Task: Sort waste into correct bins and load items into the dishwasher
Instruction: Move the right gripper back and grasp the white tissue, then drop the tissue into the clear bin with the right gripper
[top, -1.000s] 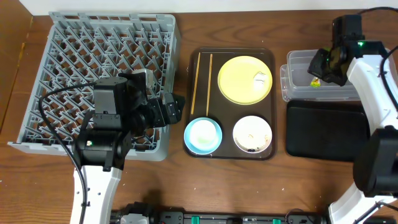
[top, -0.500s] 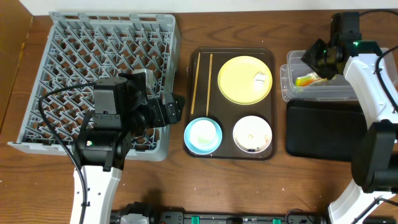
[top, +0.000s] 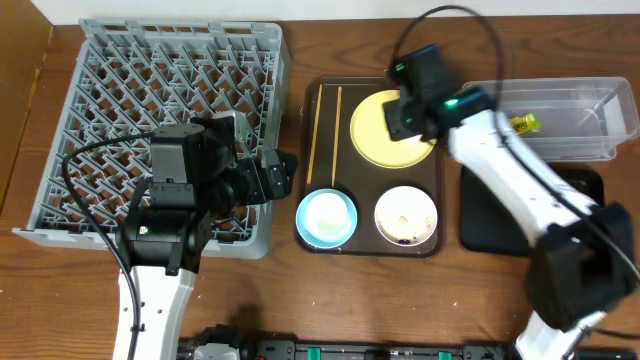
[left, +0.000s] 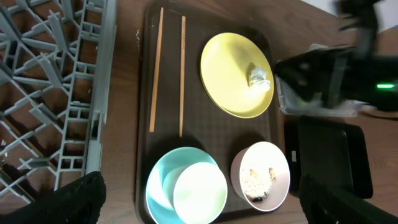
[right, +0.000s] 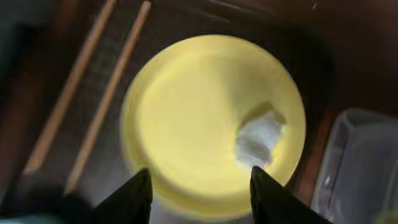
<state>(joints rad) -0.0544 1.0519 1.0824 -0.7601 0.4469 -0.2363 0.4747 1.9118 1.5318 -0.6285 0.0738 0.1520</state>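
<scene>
The pale yellow plate (top: 378, 135) lies on the brown serving tray with a crumpled white tissue (right: 260, 138) on its right side. My right gripper (right: 199, 172) is open and empty just above the plate, its fingers near the tissue; it also shows in the overhead view (top: 408, 112). The snack wrapper (top: 522, 123) lies inside the clear tub (top: 590, 145). The blue bowl (left: 163, 180) holds the small white cup (left: 199, 194). The white bowl (left: 261, 174) holds rice scraps. Two chopsticks (left: 157, 68) lie at the tray's left. My left gripper (top: 282, 172) is open and empty at the dish rack's (top: 150, 110) right edge.
The black tray (top: 510, 225) lies in front of the clear tub, partly under my right arm. The dark brown serving tray (top: 312, 240) sits between the rack and the bins. My right arm stretches across from the right side to the plate.
My right arm swung left from the clear tub to over the yellow plate. The snack wrapper now lies loose in the tub. The left arm has not moved.
</scene>
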